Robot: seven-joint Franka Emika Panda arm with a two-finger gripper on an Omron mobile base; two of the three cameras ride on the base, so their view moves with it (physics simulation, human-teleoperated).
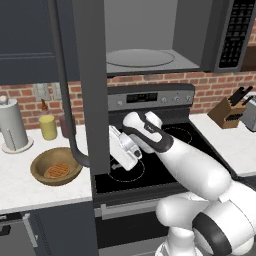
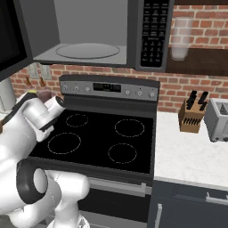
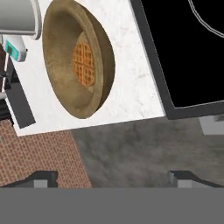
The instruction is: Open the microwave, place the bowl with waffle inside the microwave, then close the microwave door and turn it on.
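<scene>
The microwave (image 1: 150, 37) stands open above the stove (image 1: 160, 150), its microwave door (image 1: 90, 85) swung wide toward the left and its grey cavity with a round turntable exposed. The bowl (image 1: 56, 166) sits on the white desk (image 1: 30, 192) left of the stove, near the desk's front edge, with the waffle (image 1: 57, 171) lying flat in its bottom. Behind it, toward the brick wall, stand a yellow jar (image 1: 48, 127) and a paper towel holder (image 1: 14, 131). The white arm reaches over the stove's left burners, and its tool (image 3: 111, 177) hangs with its two finger tips spread wide apart, gripping nothing. In the hand view the bowl (image 3: 78, 63) and waffle (image 3: 84, 63) lie ahead of the tool, apart from it.
</scene>
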